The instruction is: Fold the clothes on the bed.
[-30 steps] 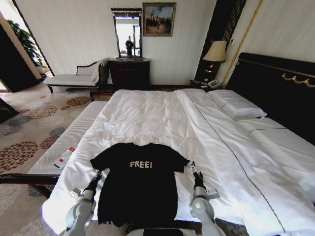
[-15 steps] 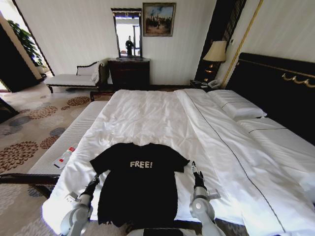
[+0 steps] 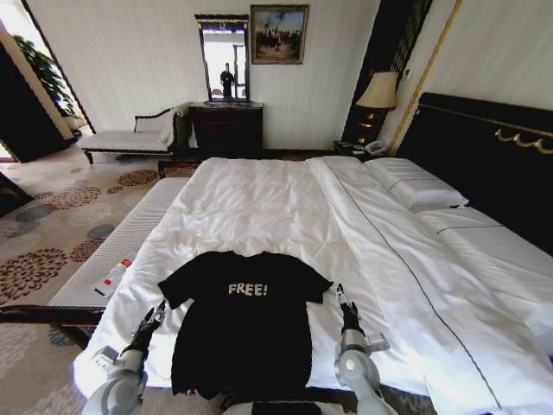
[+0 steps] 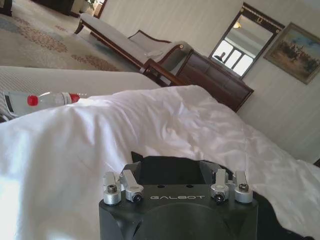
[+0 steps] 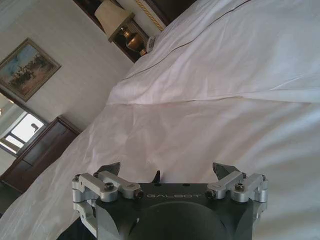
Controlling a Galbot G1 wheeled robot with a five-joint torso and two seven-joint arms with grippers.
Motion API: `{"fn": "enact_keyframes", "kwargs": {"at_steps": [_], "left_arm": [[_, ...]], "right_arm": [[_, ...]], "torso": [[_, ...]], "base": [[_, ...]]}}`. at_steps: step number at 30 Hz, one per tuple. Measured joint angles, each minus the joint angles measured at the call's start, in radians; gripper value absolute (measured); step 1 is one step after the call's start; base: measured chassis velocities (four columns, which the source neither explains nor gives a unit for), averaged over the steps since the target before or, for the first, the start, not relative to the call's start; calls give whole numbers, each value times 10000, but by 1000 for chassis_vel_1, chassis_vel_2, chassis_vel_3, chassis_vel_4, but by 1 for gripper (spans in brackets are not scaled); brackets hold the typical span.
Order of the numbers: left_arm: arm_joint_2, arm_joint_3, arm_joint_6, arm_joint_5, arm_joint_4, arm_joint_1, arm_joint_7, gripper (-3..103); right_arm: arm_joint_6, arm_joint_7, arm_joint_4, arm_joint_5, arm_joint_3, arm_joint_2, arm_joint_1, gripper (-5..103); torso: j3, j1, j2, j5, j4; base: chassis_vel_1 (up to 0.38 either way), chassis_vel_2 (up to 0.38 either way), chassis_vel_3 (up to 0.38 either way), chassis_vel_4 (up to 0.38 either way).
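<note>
the T-shirt (image 3: pixel 244 324) hem shows just above the bottom edge of the head view, and in the left wrist view the gripper body hides most of it. bottle (image 4: pixel 42 99) label's unreadable.

The walls are pale with thin stripes. A dark wooden dresser (image 3: pixel 226 128) stands under a tall mirror (image 3: pixel 224 59) and a gold-framed painting (image 3: pixel 278 34). A cream lamp (image 3: pixel 378 91) stands beside the bed. The carpet (image 3: pixel 47 225) has brown flower shapes.

Open white duvet (image 3: pixel 259 207) surrounds the T-shirt (image 3: pixel 244 324); pillows (image 3: pixel 415 186) lie well apart.
</note>
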Motion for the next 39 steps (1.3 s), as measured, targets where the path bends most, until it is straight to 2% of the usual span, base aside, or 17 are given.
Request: {"fn": "enact_keyframes", "kwargs": {"at_steps": [1, 5, 7, 10, 13, 15, 20, 23, 24, 26, 27, 29, 30, 32, 35, 37, 39], "left_arm": [[0, 0, 0, 0, 0, 0, 0, 66], [-349, -394, 0, -359, -1521, 591, -25, 88], [-368, -403, -3, -373, -1637, 622, -25, 88], [-599, -401, -50, -437, -2861, 959, -38, 99], [-673, -335, -50, -491, -3189, 1026, -62, 100], [-748, -343, -70, -486, -3500, 1125, -54, 100], [-663, -700, 30, -591, -3841, 1006, -183, 100], [-137, -1383, 655, -578, -4353, 333, -884, 100], [-137, -1383, 655, -578, -4353, 333, -884, 100], [743, -2033, 1783, -765, -4869, -621, -2362, 100], [743, -2033, 1783, -765, -4869, -621, -2362, 100], [1415, -2277, 2869, -966, -4986, -1267, -3287, 100], [1567, -2245, 3184, -872, -4990, -1392, -3398, 100], [1622, -2184, 3338, -747, -4990, -1441, -3432, 100], [1655, -1453, 3805, 709, -4985, -1513, -3294, 100], [1644, -1322, 3827, 1018, -4981, -1520, -3259, 100], [1620, -919, 3883, 1838, -4868, -1603, -3168, 100]], "right_arm": [[0, 0, 0, 0, 0, 0, 0, 100], [-316, -114, 356, -33, -45, -334, -345, 100], [-339, -118, 378, -34, -46, -350, -341, 100], [-771, 0, 725, 498, -28, -515, -123, 100], [-915, 43, 724, 1109, -6, -609, 137, 100], [-1053, -135, 140, 2096, -10, -814, 816, 100], [-1217, -606, -1007, 2558, -67, -1048, 1556, 100], [-1404, -1086, -1806, 2624, -154, -1295, 1983, 100], [-1404, -1086, -1806, 2624, -154, -1295, 1983, 100], [-1469, -1397, -2283, 2607, -225, -1541, 2292, 100], [-1469, -1397, -2283, 2607, -225, -1541, 2292, 100], [-1473, -1510, -2503, 2563, -248, -1751, 2513, 100], [-1473, -1545, -2553, 2537, -251, -1827, 2564, 100], [-1473, -1574, -2594, 2508, -255, -1883, 2593, 100], [-1470, -1732, -2973, 2248, -322, -2101, 2716, 100], [-1468, -1768, -3059, 2186, -346, -2133, 2748, 100], [-1478, -1957, -3418, 1970, -445, -2242, 2913, 100]], "torso": [[0, 0, 0, 0, 0], [0, -1, 1, 2, -2], [0, -1, 1, 1, -1], [1, 0, 0, 2, 0], [1, 0, 1, 1, -5], [1, -1, 1, 0, 3], [2, 1, -2, 1, 4], [3, 2, -2, 0, 1], [3, 2, -2, 0, 1], [2, 1, -2, 1, -4], [2, 1, -2, 1, -4], [2, 2, -2, -1, -3], [3, 2, -2, -1, -2], [3, 3, -3, -2, -2], [2, 2, -2, 0, 0], [2, 2, -2, 0, 0], [2, 1, -1, 0, 1]], "base": [[0, 0, 0, 0], [0, 0, 0, 0], [0, 0, 0, 0], [0, 0, 0, 0], [0, 0, 0, 0], [0, 0, 0, 0], [0, 0, 0, 0], [0, 0, 0, 0], [0, 0, 0, 0], [0, 0, 0, 0], [0, 0, 0, 0], [0, 0, 0, 0], [0, 0, 0, 0], [0, 0, 0, 0], [0, 0, 0, 0], [0, 0, 0, 0], [0, 0, 0, 0]]}}
